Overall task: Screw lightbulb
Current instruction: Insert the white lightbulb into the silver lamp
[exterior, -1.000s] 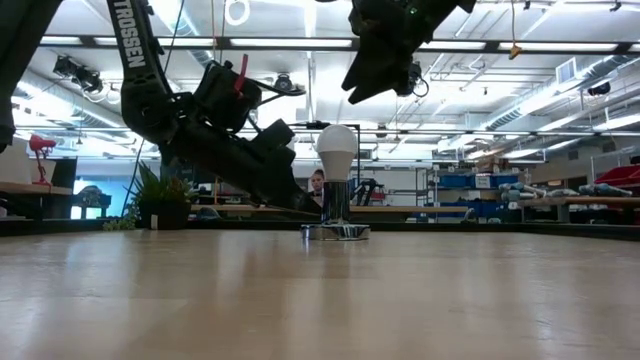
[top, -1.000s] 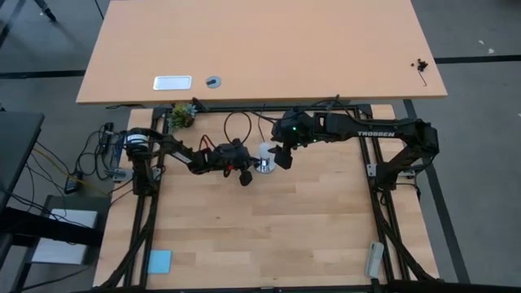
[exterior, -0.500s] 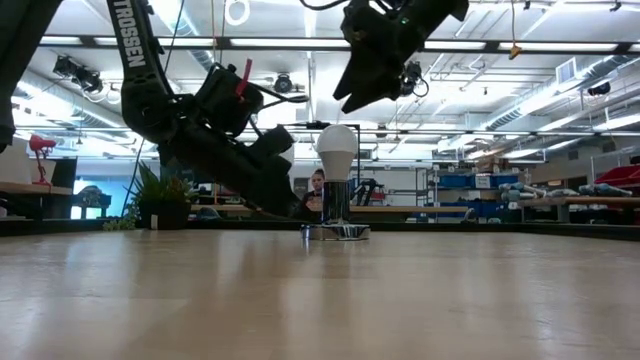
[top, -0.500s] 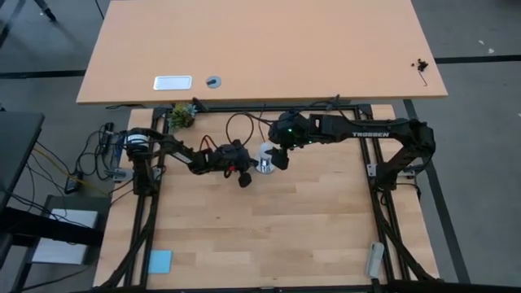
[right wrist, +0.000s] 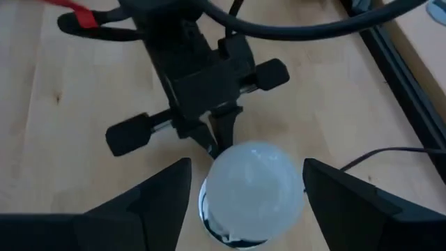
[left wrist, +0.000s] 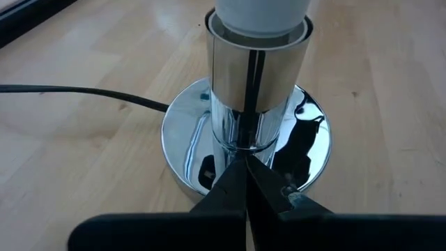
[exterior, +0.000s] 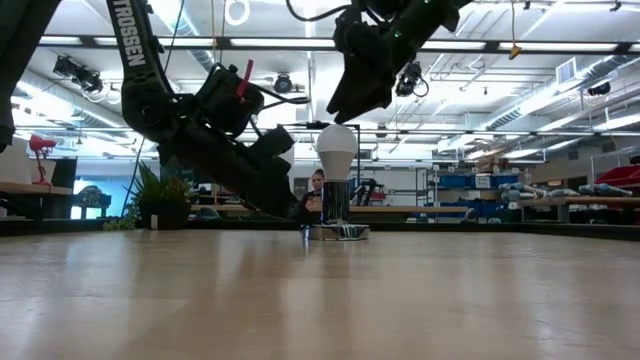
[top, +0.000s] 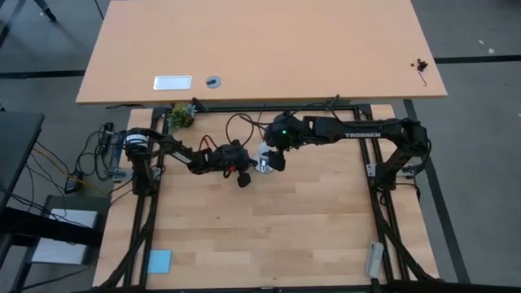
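The white frosted lightbulb [exterior: 337,150] stands upright in a chrome socket [left wrist: 259,63], which sits on a round chrome base [exterior: 336,232] on the wooden table. It also shows in the high view [top: 262,151]. My left gripper [left wrist: 245,166] is shut, its tips at the foot of the socket's stem; it comes from the table's left [top: 249,168]. My right gripper [right wrist: 245,167] is open just above the bulb [exterior: 345,95]. One finger stands on either side of the bulb's top, and neither visibly touches it. My left gripper's shut fingertips [left wrist: 237,174] lie against the foot of the socket's chrome stem [left wrist: 244,143], just above the round base. The fingers slant down from the table's left. The socket and bulb stand upright, the base flat on the table.
A black cord [left wrist: 83,94] runs from the base across the table toward the far edge. A small plant [top: 181,115] stands at the far left, a blue pad [top: 159,260] lies near left, and a pale object [top: 374,259] lies near right. A second tabletop lies beyond.
My right gripper has moved toward the table's left and slightly down, from beside the bulb to right over its top. The bulb and socket have stayed where they were.
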Available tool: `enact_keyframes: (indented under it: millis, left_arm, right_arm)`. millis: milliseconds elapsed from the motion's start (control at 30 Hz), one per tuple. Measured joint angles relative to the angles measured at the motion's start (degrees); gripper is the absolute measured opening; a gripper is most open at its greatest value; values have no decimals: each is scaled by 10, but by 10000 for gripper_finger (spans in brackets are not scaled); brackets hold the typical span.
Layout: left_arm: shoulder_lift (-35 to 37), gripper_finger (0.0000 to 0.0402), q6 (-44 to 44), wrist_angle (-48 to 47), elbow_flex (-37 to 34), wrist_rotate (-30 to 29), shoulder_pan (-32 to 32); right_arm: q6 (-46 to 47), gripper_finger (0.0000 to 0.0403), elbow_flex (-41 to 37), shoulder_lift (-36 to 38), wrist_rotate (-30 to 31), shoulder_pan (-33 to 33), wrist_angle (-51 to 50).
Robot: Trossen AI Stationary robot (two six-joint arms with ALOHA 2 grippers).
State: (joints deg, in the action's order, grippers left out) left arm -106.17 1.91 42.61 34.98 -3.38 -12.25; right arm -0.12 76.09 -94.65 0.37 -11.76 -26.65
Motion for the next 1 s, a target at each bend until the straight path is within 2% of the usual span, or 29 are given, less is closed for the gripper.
enact_keyframes:
  millis: [200, 667, 833, 1000]
  left_arm:
    - [0, 2, -2, -19, 12, 0, 0]
    - [0, 2, -13, -33, 21, 0, 0]
    - [0, 2, -11, -33, 21, 0, 0]
    - [0, 2, -8, -32, 20, 0, 0]
  right_arm:
    - [-15, 286, 1, -11, 0, -9, 2]
    - [-23, 264, 0, -26, 0, -14, -12]
    - [19, 247, 1, -26, 2, -15, -14]
    - [162, 246, 1, -26, 7, -16, -15]
